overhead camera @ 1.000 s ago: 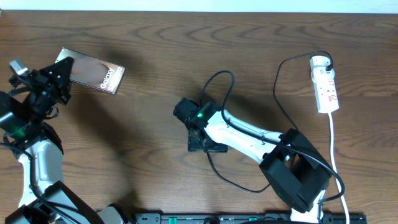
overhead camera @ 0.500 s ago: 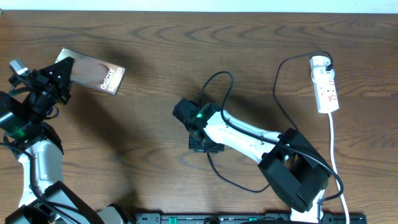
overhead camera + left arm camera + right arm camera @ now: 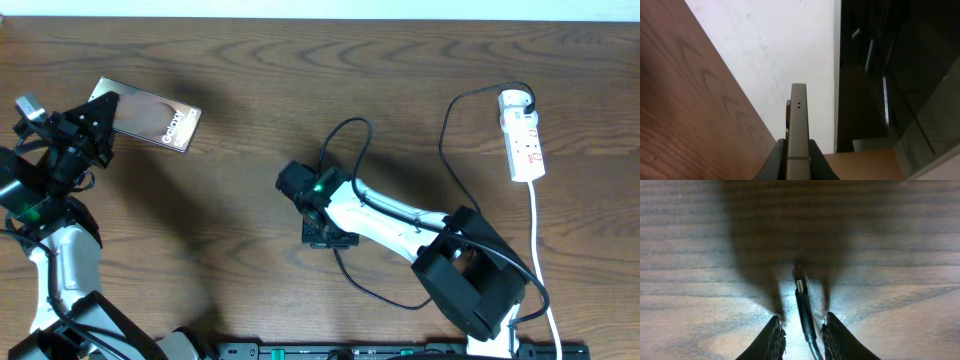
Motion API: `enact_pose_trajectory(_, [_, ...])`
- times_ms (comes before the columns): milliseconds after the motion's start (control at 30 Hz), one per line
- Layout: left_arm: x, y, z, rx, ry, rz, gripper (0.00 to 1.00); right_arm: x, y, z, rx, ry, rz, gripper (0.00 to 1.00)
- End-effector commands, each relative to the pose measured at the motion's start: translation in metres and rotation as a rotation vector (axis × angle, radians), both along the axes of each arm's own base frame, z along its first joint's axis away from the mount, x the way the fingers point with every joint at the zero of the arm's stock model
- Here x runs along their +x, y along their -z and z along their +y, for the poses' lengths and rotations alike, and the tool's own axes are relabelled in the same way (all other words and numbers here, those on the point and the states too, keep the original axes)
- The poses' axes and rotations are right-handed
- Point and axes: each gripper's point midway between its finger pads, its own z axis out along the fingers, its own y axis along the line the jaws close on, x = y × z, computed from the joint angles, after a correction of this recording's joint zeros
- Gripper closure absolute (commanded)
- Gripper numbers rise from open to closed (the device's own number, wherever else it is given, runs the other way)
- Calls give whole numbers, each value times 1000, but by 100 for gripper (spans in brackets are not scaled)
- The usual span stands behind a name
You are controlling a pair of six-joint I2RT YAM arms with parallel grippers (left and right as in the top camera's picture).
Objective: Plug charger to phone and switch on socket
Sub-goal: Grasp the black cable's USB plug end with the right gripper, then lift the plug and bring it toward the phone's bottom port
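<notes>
The phone (image 3: 150, 118), a dark-brown slab with white "Galaxy" lettering, is at the far left. My left gripper (image 3: 98, 120) is shut on its left end. In the left wrist view the phone (image 3: 799, 125) shows edge-on, clamped between the black fingers of the left gripper (image 3: 797, 142). The charger (image 3: 348, 122) is a thin black cable looping across the table's middle. Its connector tip (image 3: 800, 286) lies on the wood between the fingers of my right gripper (image 3: 801, 327), with a gap on the left side. From overhead the right gripper (image 3: 325, 236) stands low over the table centre. The white socket (image 3: 525, 140) lies at the far right.
The socket's white cord (image 3: 537, 240) runs down the right side toward the front edge. The black charger cable (image 3: 380, 298) curls over the wood in front of the right arm. A black rail (image 3: 400, 350) lines the front edge.
My right gripper's jaws have narrowed around the charger's connector end, and that arm has barely moved. The left gripper and the phone have not moved.
</notes>
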Motion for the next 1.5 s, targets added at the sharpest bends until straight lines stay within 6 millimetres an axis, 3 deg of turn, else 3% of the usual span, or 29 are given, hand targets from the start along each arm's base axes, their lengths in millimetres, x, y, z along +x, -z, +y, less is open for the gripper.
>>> enact_pose_trajectory(0, [-1, -12, -2, 26, 16, -32, 93, -4, 7, -2, -18, -1, 16, 76])
enact_pose_trajectory(67, [-1, -12, -2, 26, 16, -32, 93, -4, 7, -2, -18, -1, 16, 77])
enact_pose_trajectory(300, [-1, -12, -2, 26, 16, -33, 93, -4, 7, -2, -18, 1, 16, 99])
enact_pose_trajectory(467, [-1, -12, -2, 26, 14, -33, 93, 2, 4, -1, 4, 4, 18, 99])
enact_pose_trajectory(567, [-1, -12, -1, 26, 11, -33, 93, 16, -9, 6, 71, -9, 21, 99])
enact_pose_trajectory(700, [-1, -12, -1, 27, 11, -33, 93, 57, -62, 38, 361, -157, 10, 99])
enact_pose_trajectory(800, [-2, -12, -3, 48, 22, -43, 93, 78, -135, 76, 783, -434, -34, 99])
enact_pose_trajectory(867, [-3, -12, -6, 67, 40, -53, 93, 75, -184, 87, 1057, -656, -95, 99])
enact_pose_trajectory(933, [-5, -12, -10, 80, 65, -60, 93, 63, -226, 87, 1327, -871, -184, 99])
enact_pose_trajectory(967, [-6, -12, -13, 84, 83, -63, 93, 55, -245, 82, 1466, -980, -255, 99])
enact_pose_trajectory(1000, [-8, -12, -15, 86, 98, -65, 93, 51, -252, 79, 1517, -1038, -306, 99])
enact_pose_trajectory(1067, [-12, -12, -22, 93, 147, -70, 93, 42, -240, 75, 1505, -1163, -398, 99])
enact_pose_trajectory(1200, [-20, -12, -40, 132, 250, -99, 93, 27, -210, 80, 1429, -1251, -387, 99])
enact_pose_trajectory(1333, [-28, -11, -69, 177, 388, -144, 93, 8, -184, 89, 1425, -1287, -347, 99])
enact_pose_trajectory(1467, [-31, -11, -92, 180, 472, -158, 93, 4, -173, 95, 1434, -1241, -306, 99])
